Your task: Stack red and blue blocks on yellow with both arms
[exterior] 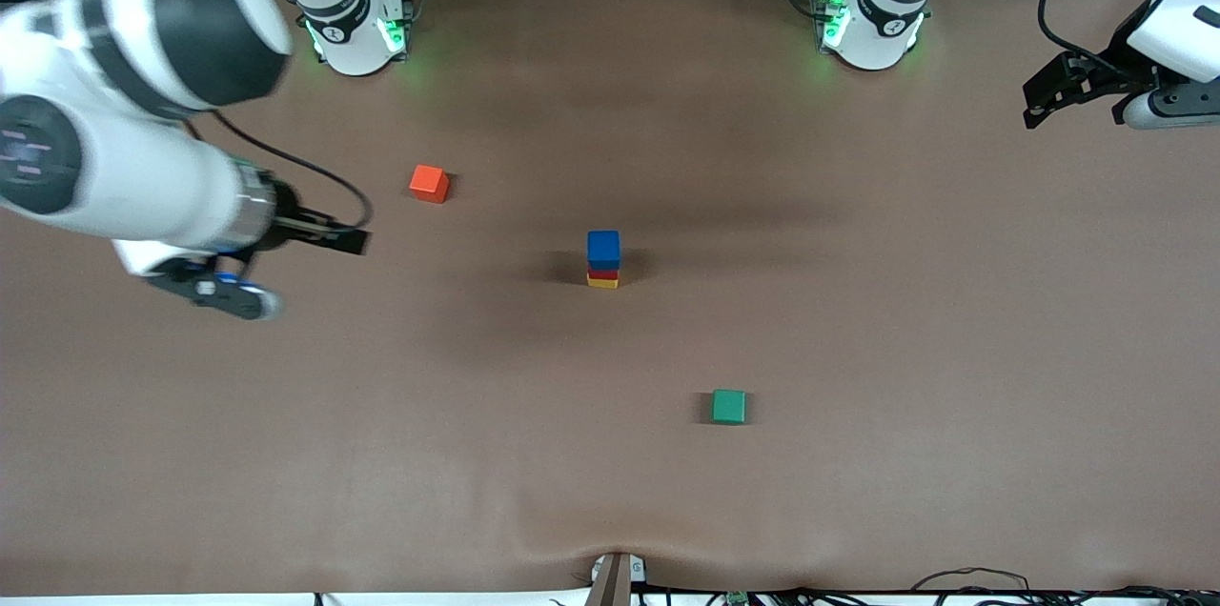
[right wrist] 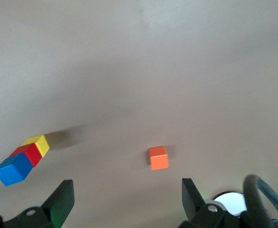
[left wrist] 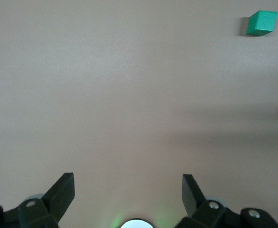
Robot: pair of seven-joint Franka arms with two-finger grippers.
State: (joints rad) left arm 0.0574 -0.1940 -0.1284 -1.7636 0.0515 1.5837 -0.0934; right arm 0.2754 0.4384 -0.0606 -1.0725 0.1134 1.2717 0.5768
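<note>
Three matte cubes stand in one upright column mid-counter: blue block [exterior: 603, 248] on red block [exterior: 602, 273] on yellow cube [exterior: 602, 282]. The left gripper [left wrist: 128, 190] and right gripper [right wrist: 128, 192] hang over bare brown counter [exterior: 858, 301] at their own ends, fingers spread wide, holding nothing.

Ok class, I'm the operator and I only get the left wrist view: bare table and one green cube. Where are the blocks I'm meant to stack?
Observer: Mid-table, already stacked: blue block on red block on yellow block.
Operator: Is either gripper holding one?
Observer: No. The right gripper is open and empty, over bare table toward its arm's end.
Operator: And mine?
Observer: The left gripper is open, up at its own end.
Operator: Any other cubes?
Observer: An orange cube, farther from the front camera than the stack.
</note>
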